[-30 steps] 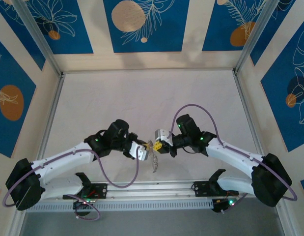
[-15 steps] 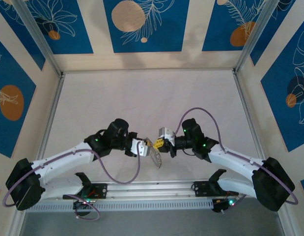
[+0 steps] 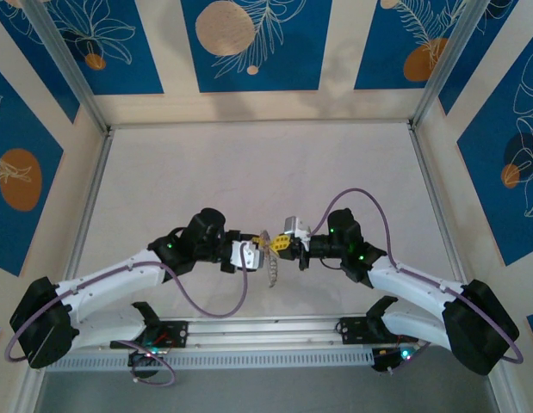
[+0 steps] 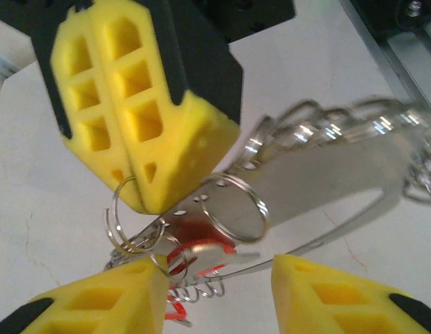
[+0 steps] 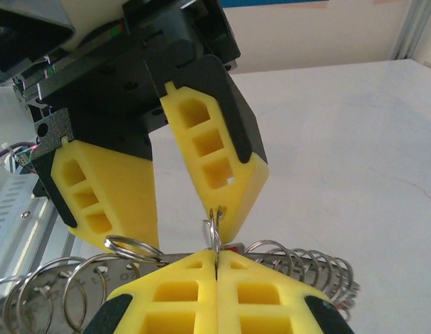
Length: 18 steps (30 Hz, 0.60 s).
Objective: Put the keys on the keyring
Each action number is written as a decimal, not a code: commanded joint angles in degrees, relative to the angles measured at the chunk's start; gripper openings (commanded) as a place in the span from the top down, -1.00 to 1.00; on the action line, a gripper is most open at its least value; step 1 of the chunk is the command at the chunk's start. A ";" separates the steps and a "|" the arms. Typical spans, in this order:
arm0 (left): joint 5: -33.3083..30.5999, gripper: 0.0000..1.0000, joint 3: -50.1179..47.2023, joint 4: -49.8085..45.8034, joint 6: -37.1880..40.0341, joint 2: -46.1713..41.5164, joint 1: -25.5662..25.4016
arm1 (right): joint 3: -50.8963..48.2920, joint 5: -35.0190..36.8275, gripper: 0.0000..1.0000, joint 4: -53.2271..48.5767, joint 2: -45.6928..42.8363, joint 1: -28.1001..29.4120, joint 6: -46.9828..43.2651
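Found over the near half of the table, midway between its side edges. Noted left end effector (image 4: pixel 216 270) with fingers apart, clamped on nothing. Logged red-tagged keys (image 4: pixel 196 254) just beyond its tips, hanging against the keyring (image 4: pixel 319 174), long axis trailing away rightward. Noted right end effector (image 5: pixel 216 261) opposite, pinched together on a keyring loop. Judged left arm nearer the keys

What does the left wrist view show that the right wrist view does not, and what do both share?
Left wrist: a red-tagged key at one end of the keyring, plainly seen. Right wrist: the cream wall behind the table. Both: the metal keyring strip with its row of split rings, the right gripper shut on it, and the left gripper open beside it.
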 commanded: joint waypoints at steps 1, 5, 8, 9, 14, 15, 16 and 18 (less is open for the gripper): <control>-0.88 0.06 -0.83 4.41 -4.34 -1.90 0.50 | -0.79 -0.23 1.00 3.45 -0.90 -0.30 0.47; -2.30 -0.02 -0.05 4.04 -6.63 -3.33 2.96 | -0.88 -0.25 1.00 3.89 -1.08 -0.29 -0.52; -0.65 -0.02 0.86 1.81 -7.86 -3.82 5.90 | -0.88 -0.68 1.00 4.66 -0.81 -0.23 -1.06; 0.54 -0.01 1.11 1.51 -8.55 -3.99 6.80 | -0.99 -0.67 1.00 5.18 -0.66 -0.21 -1.05; 5.65 0.14 1.65 2.07 -10.02 -3.58 7.86 | -1.02 -0.96 1.00 7.21 0.21 0.14 -1.04; 5.93 0.16 1.61 2.13 -9.82 -3.39 7.86 | -0.82 -1.00 1.00 7.26 0.58 0.23 -1.22; 6.46 0.21 1.66 2.14 -9.49 -3.34 7.86 | -0.70 -0.82 1.00 7.29 0.96 0.32 -1.36; 8.12 0.26 1.89 1.77 -9.18 -3.15 7.86 | -0.32 -0.73 1.00 7.77 1.82 0.56 -1.53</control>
